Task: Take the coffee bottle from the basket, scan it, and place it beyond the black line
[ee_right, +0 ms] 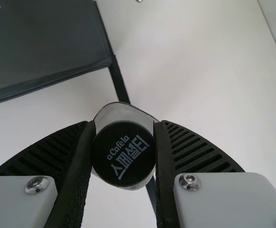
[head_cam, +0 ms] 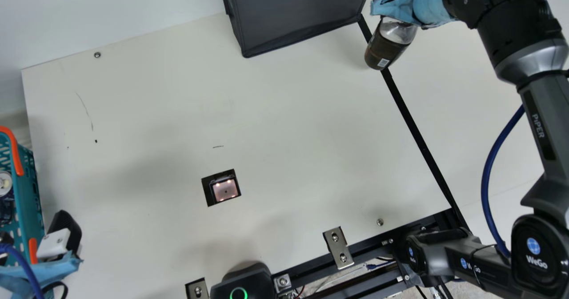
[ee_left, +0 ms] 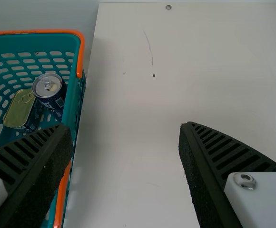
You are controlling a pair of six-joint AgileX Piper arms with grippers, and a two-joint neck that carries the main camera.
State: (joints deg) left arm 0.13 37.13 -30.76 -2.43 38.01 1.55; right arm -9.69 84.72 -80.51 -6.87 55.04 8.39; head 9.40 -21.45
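In the main view my right gripper (head_cam: 395, 12) holds the coffee bottle (head_cam: 386, 45) near the dark bag, with the bottle's lower end over the black line (head_cam: 411, 121). The right wrist view shows the bottle's black cap (ee_right: 123, 153) between the two fingers of my right gripper (ee_right: 123, 156), pressed from both sides. At the main view's left edge is my left gripper (head_cam: 60, 237), beside the teal basket (head_cam: 27, 188). Its own wrist view has the left gripper (ee_left: 123, 152) open, one finger over the side of the basket (ee_left: 71, 99). The scanner (head_cam: 225, 190) is set in the table.
A dark bag (head_cam: 298, 14) stands at the table's far side, its corner by the black line. A can (ee_left: 49, 90) and a flat tin (ee_left: 20, 109) lie in the basket. Metal brackets (head_cam: 338, 248) and a black device (head_cam: 244, 283) line the near edge.
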